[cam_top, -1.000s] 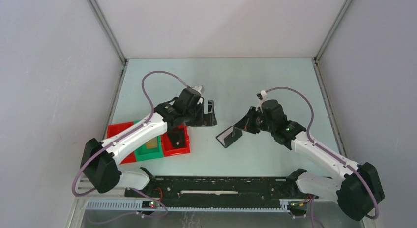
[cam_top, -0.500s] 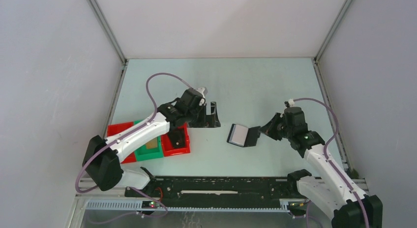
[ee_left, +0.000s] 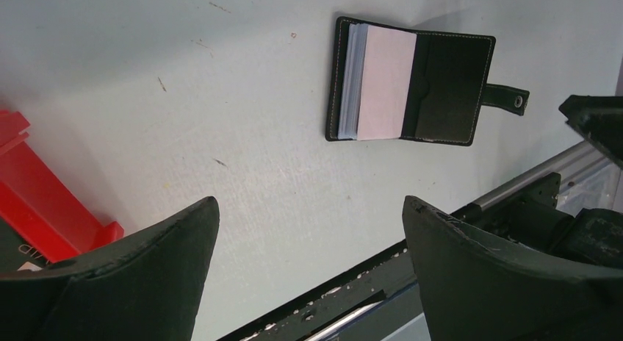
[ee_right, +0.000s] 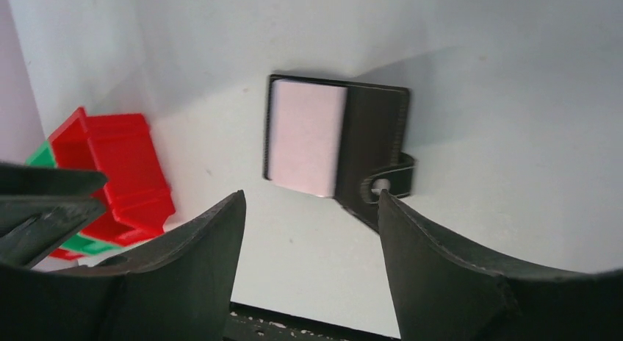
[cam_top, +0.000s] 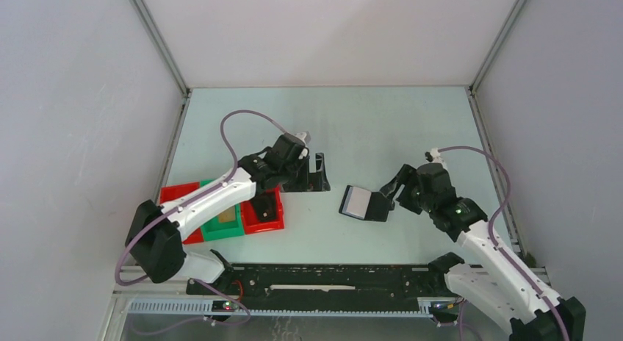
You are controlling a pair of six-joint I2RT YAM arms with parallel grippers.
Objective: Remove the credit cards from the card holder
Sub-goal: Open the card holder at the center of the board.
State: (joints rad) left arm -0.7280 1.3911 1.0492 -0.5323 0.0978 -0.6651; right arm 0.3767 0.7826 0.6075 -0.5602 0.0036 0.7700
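Observation:
The black card holder (cam_top: 376,206) lies open and flat on the table right of centre, with pale grey credit cards (cam_top: 357,201) showing in its left panel. The left wrist view shows the card holder (ee_left: 449,80), the stack of credit cards (ee_left: 383,82) and a strap with a snap on the right. My right gripper (cam_top: 391,189) stands open just right of the holder; in its own view the right gripper (ee_right: 310,198) has bare table between its fingers and the strap sits at its right fingertip (ee_right: 393,209). My left gripper (cam_top: 314,173) is open, apart from the holder.
Red (cam_top: 176,195), green (cam_top: 220,231) and red (cam_top: 258,226) trays stand at the left, under the left arm; a tan flat thing lies in the green one. A black rail (cam_top: 330,278) runs along the near edge. Grey walls close in the table.
My right arm carried the card holder to the right, set it down flat and open, and let go; its jaws went from shut to open. The left arm hardly moved.

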